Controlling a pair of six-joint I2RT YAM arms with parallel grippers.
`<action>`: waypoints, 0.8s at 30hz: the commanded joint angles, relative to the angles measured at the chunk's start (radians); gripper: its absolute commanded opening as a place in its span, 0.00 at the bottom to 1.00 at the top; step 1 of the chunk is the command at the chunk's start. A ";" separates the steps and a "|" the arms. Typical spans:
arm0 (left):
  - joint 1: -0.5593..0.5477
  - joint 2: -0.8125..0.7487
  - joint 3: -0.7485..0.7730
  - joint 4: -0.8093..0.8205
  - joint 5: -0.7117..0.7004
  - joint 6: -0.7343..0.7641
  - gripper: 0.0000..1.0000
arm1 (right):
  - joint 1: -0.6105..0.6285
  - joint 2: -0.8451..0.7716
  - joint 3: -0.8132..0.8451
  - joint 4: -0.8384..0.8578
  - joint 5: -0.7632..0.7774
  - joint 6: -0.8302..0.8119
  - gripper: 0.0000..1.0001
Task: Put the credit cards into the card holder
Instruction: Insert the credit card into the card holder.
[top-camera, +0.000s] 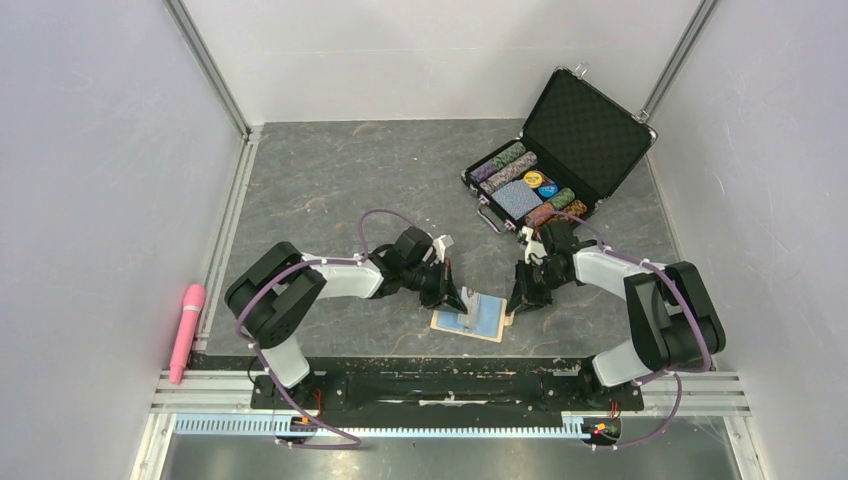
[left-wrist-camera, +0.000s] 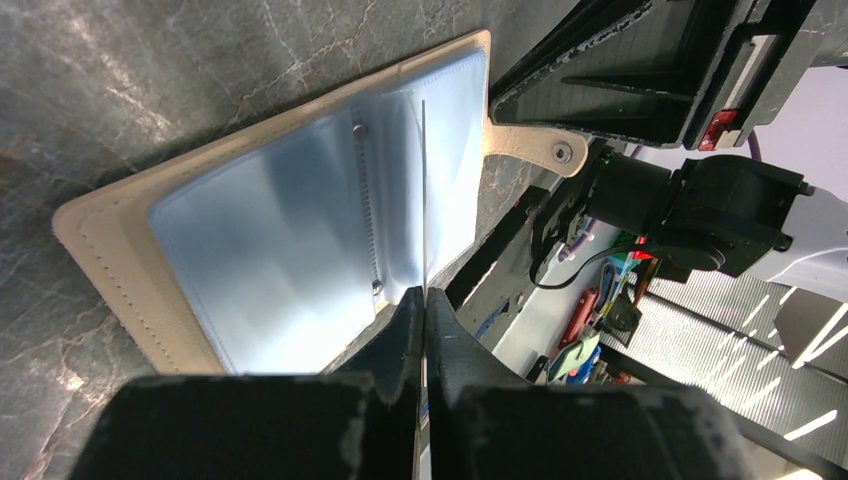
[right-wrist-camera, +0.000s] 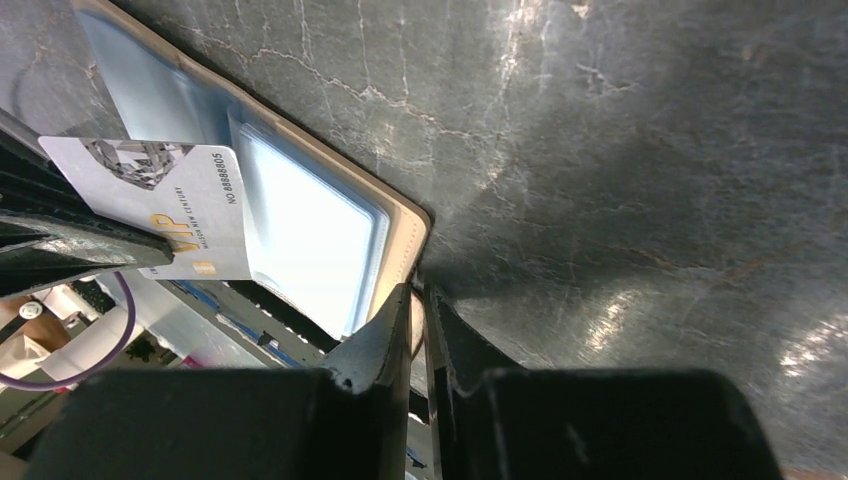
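Left wrist view: your left pincer (left-wrist-camera: 424, 300) clamped on credit card (left-wrist-camera: 424, 180), held edge-down over card holder (left-wrist-camera: 270, 240). Card holder lies open on table (right-wrist-camera: 620, 150) between both arms, blue lining up. Your right pincer (right-wrist-camera: 418, 298) nipped tight onto card holder's tan edge.

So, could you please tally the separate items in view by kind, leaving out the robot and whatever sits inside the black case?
credit card: 1
card holder: 1
black case: 1
pink stick: 1
Total: 4
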 joint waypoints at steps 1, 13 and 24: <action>-0.004 0.037 0.016 -0.030 0.024 -0.025 0.02 | 0.010 0.019 -0.013 0.035 -0.007 0.003 0.11; -0.022 -0.018 0.085 -0.248 -0.097 0.044 0.02 | 0.021 0.033 -0.006 0.044 -0.011 0.008 0.11; -0.060 0.031 0.135 -0.217 -0.039 0.053 0.02 | 0.025 0.047 -0.009 0.054 -0.017 0.002 0.11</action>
